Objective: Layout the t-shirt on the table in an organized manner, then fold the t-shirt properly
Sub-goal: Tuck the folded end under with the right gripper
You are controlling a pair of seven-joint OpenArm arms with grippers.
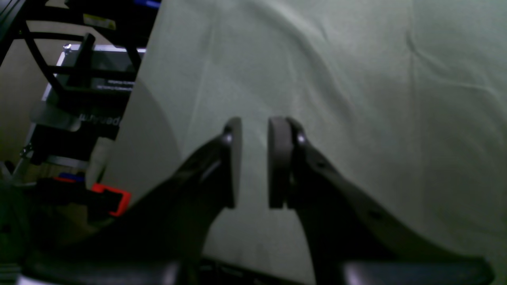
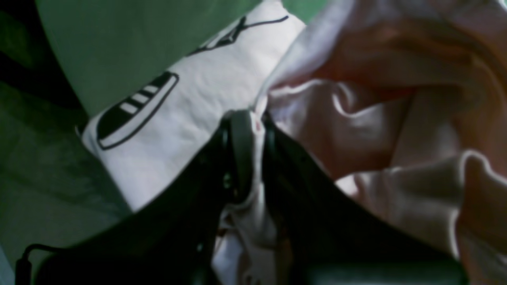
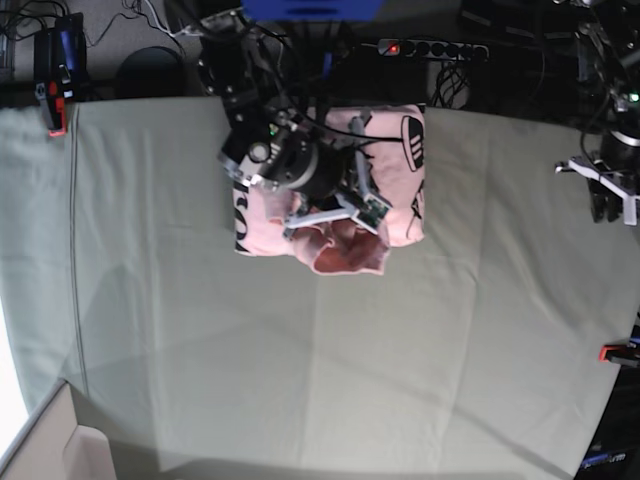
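The pale pink t-shirt lies bunched in a heap at the far middle of the grey-green table, with black print showing on its right and left edges. My right gripper is over the heap. In the right wrist view it is shut on a fold of the t-shirt, with printed fabric to its left. My left gripper hovers near the table's right edge, far from the shirt. In the left wrist view it is nearly shut and empty above the bare table cloth.
Red clamps sit at the table's right edge and far left corner; one shows in the left wrist view. A power strip and cables lie behind the table. A black frame and case stand past the table edge.
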